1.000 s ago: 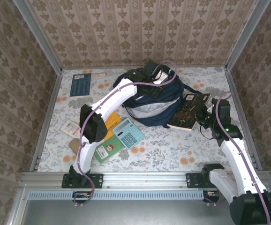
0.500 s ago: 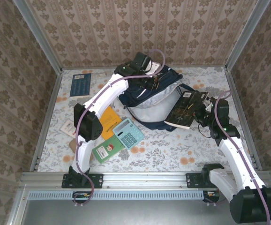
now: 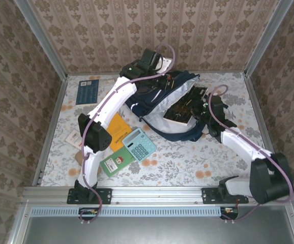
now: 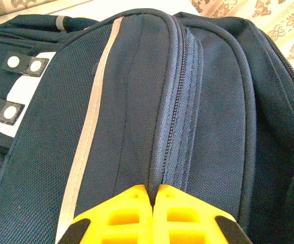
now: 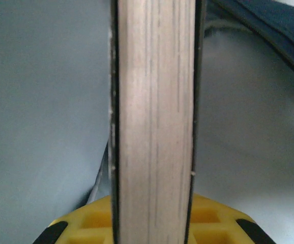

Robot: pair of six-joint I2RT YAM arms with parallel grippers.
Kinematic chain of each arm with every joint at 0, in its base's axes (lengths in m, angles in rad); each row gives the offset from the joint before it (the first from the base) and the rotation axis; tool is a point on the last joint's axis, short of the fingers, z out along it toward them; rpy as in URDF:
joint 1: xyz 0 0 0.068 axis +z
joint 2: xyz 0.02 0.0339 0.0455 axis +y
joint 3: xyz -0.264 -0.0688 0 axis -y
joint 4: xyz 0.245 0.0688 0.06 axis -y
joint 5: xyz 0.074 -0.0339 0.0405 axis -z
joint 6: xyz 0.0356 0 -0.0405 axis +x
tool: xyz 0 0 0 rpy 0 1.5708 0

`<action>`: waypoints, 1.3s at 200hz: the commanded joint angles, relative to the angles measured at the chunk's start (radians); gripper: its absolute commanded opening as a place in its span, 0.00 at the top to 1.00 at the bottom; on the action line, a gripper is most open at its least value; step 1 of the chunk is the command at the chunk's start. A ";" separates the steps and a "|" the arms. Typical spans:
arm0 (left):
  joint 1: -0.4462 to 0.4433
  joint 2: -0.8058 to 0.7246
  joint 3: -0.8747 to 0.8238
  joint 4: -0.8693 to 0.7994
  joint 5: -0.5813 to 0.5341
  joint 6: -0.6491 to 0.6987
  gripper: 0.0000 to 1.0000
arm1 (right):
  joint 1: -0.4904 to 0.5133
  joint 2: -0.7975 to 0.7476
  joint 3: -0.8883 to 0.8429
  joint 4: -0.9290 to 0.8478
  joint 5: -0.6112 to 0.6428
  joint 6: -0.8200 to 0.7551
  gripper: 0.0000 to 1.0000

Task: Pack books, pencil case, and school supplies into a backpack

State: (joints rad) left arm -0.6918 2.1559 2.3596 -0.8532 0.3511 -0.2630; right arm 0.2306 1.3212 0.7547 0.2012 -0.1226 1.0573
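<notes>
Clearance at the backpack (image 3: 139,103) mouth
Opening half taken by the black book (image 3: 183,108) (grey lining free on both its sides, right wrist view); calculator (image 3: 139,144) and orange book (image 3: 117,128) crowd front-left; table (image 3: 208,157) bare front-right

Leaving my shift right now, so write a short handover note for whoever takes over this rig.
Left gripper: shut on the backpack, pinching fabric at a zipper seam.
Right gripper: shut on the black book, its edge in the open mouth with grey lining either side.
On the table left of the backpack: orange-yellow book, calculator, green book, dark blue book, white card, pencil case.
Done: nothing fully packed that I can see. Left: seat the black book, then pack the rest.
</notes>
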 commanded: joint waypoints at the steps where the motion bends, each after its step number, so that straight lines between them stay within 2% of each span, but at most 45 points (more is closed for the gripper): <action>1: 0.008 -0.005 0.062 0.096 0.058 -0.043 1.00 | 0.016 0.107 0.061 0.263 0.119 0.093 1.00; 76: 0.013 0.022 0.090 0.108 0.069 -0.076 1.00 | 0.103 0.486 0.283 0.472 0.335 0.251 1.00; 135: 0.014 0.036 0.107 0.107 0.102 -0.087 1.00 | 0.147 0.721 0.448 0.523 0.400 0.316 1.00; 151: 0.013 0.041 0.111 0.102 0.099 -0.088 1.00 | 0.149 0.752 0.476 0.501 0.395 0.303 0.92; 167: 0.012 0.040 0.111 0.093 0.089 -0.083 1.00 | 0.148 0.768 0.477 0.501 0.386 0.308 0.69; 186: 0.018 0.042 0.111 0.092 0.081 -0.084 1.00 | 0.145 0.745 0.457 0.488 0.369 0.278 0.53; 202: 0.020 0.043 0.109 0.092 0.062 -0.080 1.00 | 0.140 0.710 0.420 0.475 0.362 0.252 0.47; 231: 0.026 0.056 0.106 0.100 0.051 -0.086 1.00 | 0.112 0.640 0.354 0.446 0.313 0.220 0.43; 260: 0.029 0.070 0.105 0.104 0.050 -0.093 1.00 | 0.085 0.542 0.305 0.333 0.284 0.151 0.35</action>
State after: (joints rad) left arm -0.6632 2.2307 2.4107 -0.8295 0.3710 -0.3378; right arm 0.3408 1.9694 1.0935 0.6216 0.1871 1.2873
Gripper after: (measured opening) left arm 0.040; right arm 0.623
